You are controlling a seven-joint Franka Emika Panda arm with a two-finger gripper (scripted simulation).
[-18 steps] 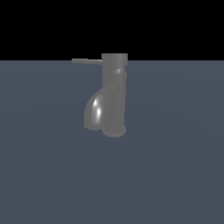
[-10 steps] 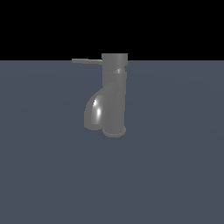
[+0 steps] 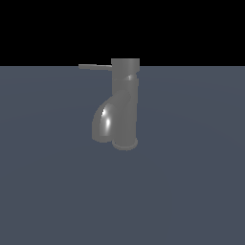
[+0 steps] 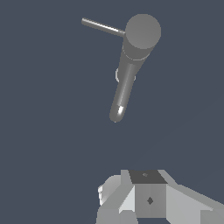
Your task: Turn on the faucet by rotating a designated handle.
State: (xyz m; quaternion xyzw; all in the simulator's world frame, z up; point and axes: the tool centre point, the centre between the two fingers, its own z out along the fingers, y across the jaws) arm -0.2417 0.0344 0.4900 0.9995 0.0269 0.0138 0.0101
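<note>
The faucet (image 3: 125,103) is a dark grey glossy tap standing upright on the flat grey surface, with its curved spout (image 3: 103,123) bending down toward the exterior view's left. The handle (image 3: 94,67), a thin straight rod, sticks out level from the cap (image 3: 125,63) toward that same side. From the wrist view I look down on the faucet (image 4: 131,61), with the handle (image 4: 103,27) projecting from the round cap (image 4: 142,30). My gripper (image 4: 144,176) shows only in the wrist view, well apart from the faucet. Its fingers stand together with no gap and hold nothing. The exterior view shows no part of the arm.
A plain blue-grey floor (image 3: 191,182) spreads around the faucet, with black background above it. No other objects appear.
</note>
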